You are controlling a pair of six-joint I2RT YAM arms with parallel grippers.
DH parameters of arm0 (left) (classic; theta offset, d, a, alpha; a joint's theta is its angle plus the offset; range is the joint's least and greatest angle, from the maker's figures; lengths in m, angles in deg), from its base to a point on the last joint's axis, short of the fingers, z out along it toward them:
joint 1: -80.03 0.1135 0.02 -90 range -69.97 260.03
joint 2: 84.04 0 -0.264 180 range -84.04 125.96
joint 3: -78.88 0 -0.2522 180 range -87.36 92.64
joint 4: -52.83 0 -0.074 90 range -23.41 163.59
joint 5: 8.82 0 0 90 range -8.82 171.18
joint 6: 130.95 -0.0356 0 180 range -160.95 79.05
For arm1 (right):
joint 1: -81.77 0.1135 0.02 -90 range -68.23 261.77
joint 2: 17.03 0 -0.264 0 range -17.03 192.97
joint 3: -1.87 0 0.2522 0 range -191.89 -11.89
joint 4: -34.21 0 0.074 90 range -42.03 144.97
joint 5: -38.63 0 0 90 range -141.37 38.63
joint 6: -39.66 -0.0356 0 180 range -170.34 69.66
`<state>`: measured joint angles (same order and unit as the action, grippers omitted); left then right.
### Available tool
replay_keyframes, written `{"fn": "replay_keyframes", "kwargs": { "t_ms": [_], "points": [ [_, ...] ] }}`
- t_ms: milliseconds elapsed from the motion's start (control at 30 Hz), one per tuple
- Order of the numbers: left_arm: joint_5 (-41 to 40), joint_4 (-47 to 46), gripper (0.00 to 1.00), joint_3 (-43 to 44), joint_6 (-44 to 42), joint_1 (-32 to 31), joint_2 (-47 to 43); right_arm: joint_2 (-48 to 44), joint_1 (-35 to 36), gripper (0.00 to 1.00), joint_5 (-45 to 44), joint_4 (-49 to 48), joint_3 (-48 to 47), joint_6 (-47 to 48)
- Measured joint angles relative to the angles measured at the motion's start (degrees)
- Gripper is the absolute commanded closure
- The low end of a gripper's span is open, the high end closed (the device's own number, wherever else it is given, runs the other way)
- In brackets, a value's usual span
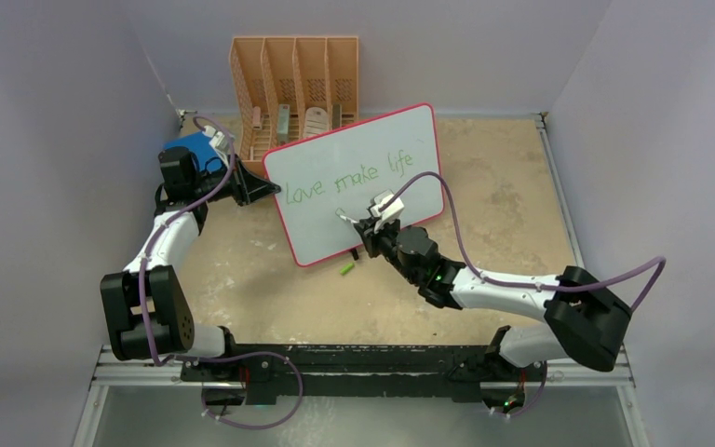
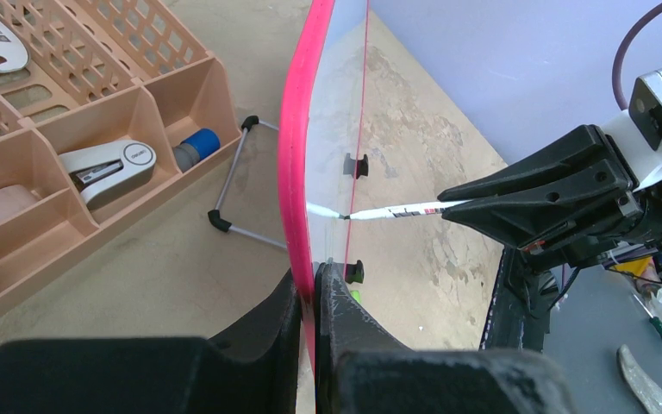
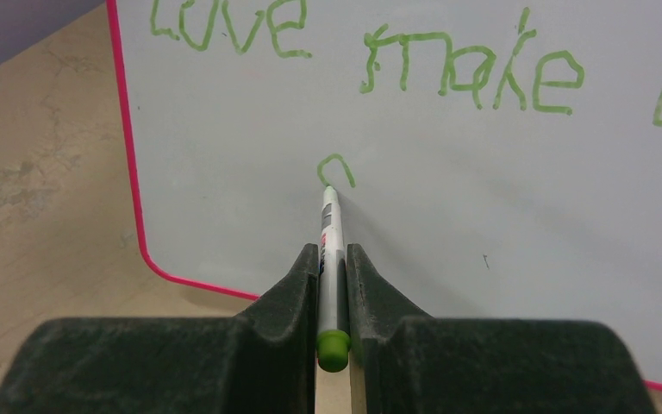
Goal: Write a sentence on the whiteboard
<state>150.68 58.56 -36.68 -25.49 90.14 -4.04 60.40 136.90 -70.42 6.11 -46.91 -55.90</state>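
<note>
The whiteboard point(image 1: 321, 233) stands tilted at mid-table, with a pink rim point(image 2: 297, 129). The sentence point(image 1: 349, 180) in green reads "love make life" on one line. Below it is a short curved green stroke point(image 3: 334, 168). My left gripper point(image 2: 312, 276) is shut on the board's left edge point(image 1: 265, 189). My right gripper point(image 3: 334, 252) is shut on a white marker point(image 3: 331, 233) with a green end. The marker's tip touches the board point(image 3: 500, 216) just under that stroke. In the left wrist view the marker point(image 2: 396, 211) meets the board's face edge-on.
A peach divided rack point(image 1: 293, 84) holding a stapler point(image 2: 108, 168) and other small items stands behind the board. A blue flat object point(image 1: 200, 149) lies by the left arm. A green cap point(image 1: 346, 269) lies in front of the board. A wire stand point(image 2: 233, 198) is behind the board.
</note>
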Motion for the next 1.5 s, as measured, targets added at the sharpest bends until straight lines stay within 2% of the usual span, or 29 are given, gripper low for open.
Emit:
{"fn": "replay_keyframes", "kwargs": {
  "t_ms": [1000,1500],
  "points": [
    [-0.28,0.0,1.0,0.0,-0.02,0.0,0.0,-1.03,0.0,1.0,-0.87,3.02,0.79,-0.39],
    [-0.26,0.0,1.0,0.0,-0.02,0.0,0.0,-0.83,-0.02,1.0,2.16,2.97,0.76,-0.22]
  ]
}}
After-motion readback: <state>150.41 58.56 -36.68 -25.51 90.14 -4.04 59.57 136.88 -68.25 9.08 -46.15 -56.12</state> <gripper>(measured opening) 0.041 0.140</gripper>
